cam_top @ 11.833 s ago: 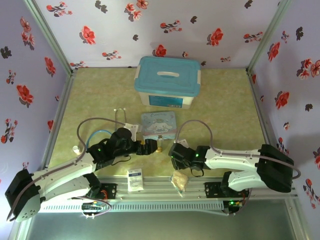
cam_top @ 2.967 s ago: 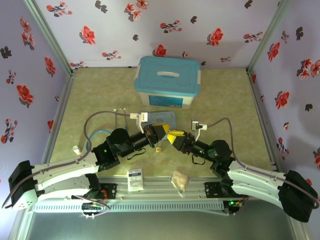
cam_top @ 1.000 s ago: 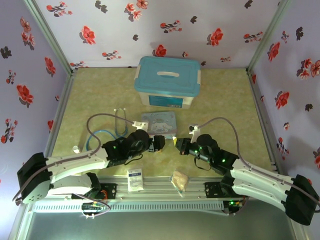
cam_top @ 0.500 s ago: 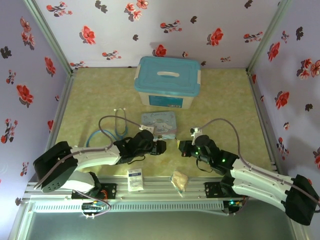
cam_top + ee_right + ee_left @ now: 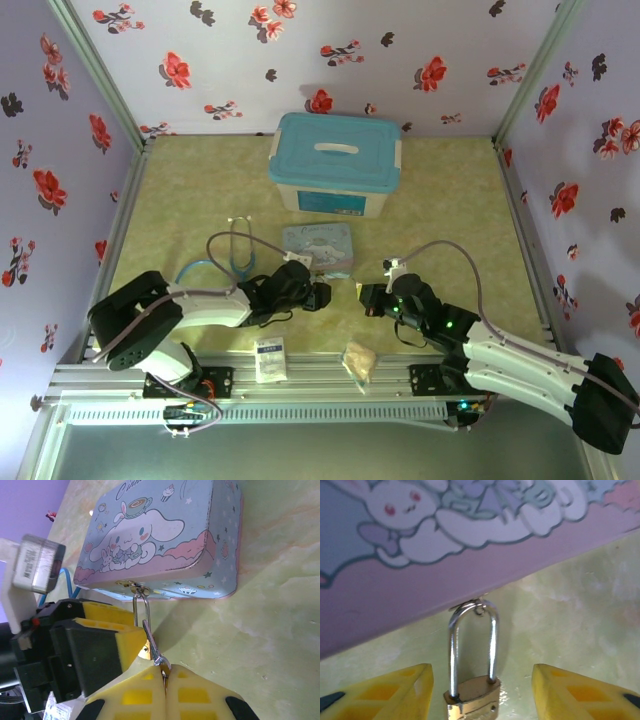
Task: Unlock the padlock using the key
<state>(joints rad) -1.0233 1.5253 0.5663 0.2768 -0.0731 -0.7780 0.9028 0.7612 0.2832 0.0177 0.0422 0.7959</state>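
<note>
Padlock (image 5: 472, 702) against near edge of cartoon tin (image 5: 420, 580), shackle (image 5: 493, 645) hooked through tin's clasp (image 5: 479, 606). Left gripper (image 5: 481, 682) half open astride brass body, no contact. Right gripper (image 5: 165, 672) pinched tight on key (image 5: 151, 647), just beside padlock. Padlock light, hard, slick (probably swivels); clamp flat sides.

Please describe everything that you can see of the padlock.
The padlock is tiny: a brass-coloured body and a thin silvery shackle, both legs seated, so it looks locked. The shackle hooks through the clasp of the cartoon tin. The left gripper stands open, one yellow finger on each side of the body, not touching it.
</note>
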